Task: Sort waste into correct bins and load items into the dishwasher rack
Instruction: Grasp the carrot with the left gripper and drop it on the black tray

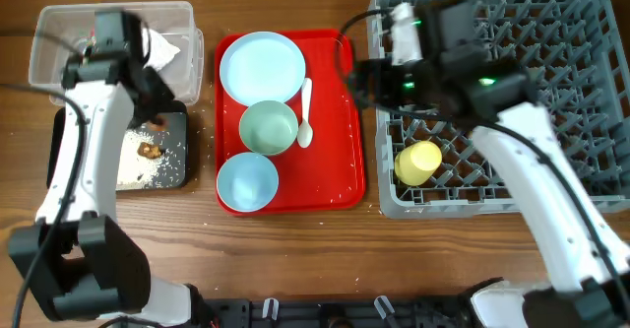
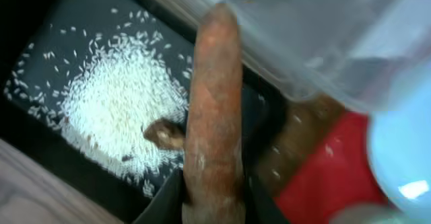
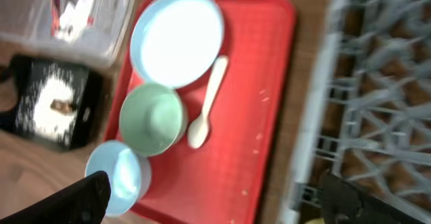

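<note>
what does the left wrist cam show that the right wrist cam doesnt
Left wrist only: the brown stick, close up, gripped in the left end effector.
Right wrist only: the white spoon, the green bowl, the dishwasher rack, and the red wrapper inside the clear tub.
Both: the black tray holding rice and a brown food scrap, part of the clear tub, and the red tray.

One plate (image 1: 261, 64), two bowls (image 1: 268, 128), one spoon (image 1: 305, 111), one cup (image 1: 417, 162) (yellow), one carrot stick (image 2: 214, 103), perhaps one food scrap (image 2: 165, 135).
</note>
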